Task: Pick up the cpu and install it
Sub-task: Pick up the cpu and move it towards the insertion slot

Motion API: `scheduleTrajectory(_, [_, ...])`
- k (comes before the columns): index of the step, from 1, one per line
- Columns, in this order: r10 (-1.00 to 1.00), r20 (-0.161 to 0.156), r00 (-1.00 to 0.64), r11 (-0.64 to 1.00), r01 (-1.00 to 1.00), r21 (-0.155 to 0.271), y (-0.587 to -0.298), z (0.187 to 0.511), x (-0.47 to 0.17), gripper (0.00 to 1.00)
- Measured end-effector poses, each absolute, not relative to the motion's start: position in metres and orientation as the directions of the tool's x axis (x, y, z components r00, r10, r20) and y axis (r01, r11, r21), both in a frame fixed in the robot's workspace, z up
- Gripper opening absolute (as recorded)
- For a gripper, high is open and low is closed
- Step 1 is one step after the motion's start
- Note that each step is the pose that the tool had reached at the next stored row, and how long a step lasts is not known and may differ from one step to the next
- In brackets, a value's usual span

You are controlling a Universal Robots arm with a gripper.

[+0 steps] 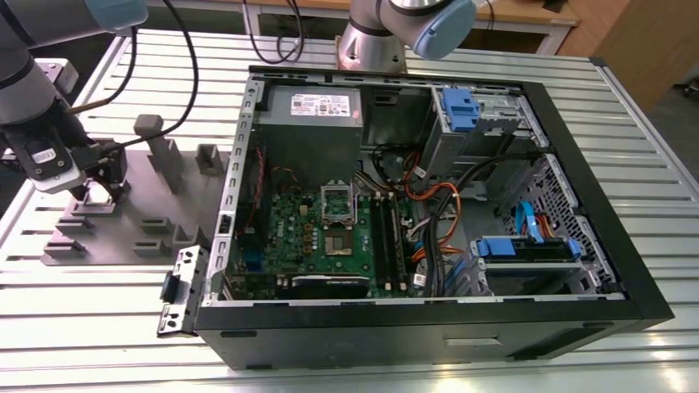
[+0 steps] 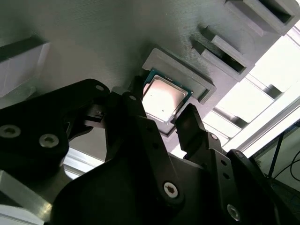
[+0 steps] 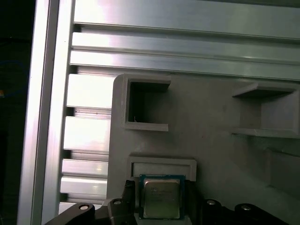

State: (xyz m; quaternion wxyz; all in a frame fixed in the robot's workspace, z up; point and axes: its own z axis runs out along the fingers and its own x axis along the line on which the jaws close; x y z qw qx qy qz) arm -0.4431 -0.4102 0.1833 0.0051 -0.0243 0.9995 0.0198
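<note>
Two fingers [image 2: 190,124] stand spread either side of the cpu [image 2: 164,97] in its grey holder [image 2: 187,71].

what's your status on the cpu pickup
Gripper low at the grey fixture, right over the cpu. Cpu seated in its holder, not yet lifted. Nothing between gripper and cpu.

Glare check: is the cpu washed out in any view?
Second wrist view: cpu lid glares near white, table slats beyond the grey fixture blown out. First wrist view: cpu evenly lit, its surface readable. Exterior view: table slats shine too.
</note>
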Motion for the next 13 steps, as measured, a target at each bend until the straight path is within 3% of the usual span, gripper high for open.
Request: scheduleTrajectory(13, [-0.048, -0.017, -0.999, 0.998, -0.049, 0.038, -0.4102, 0.1818, -0.4447, 0.55])
